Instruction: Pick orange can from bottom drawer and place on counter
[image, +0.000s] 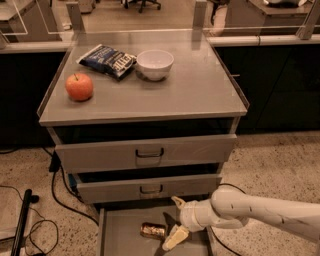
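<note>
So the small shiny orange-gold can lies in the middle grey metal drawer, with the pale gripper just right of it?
No. The camera view shows the can in the open bottom grey drawer, not the middle one; the gripper is just right of it.

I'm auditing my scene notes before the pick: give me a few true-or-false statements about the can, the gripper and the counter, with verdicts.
1. The orange can lies on its side in the bottom drawer. True.
2. The gripper is clamped on the orange can. False: its jaws are open, just right of the can, down in the drawer.
3. An apple, a bowl and a chip bag sit on the counter. True.
4. The apple is inside the bowl. False: it stands apart, to the bowl's left.
</note>
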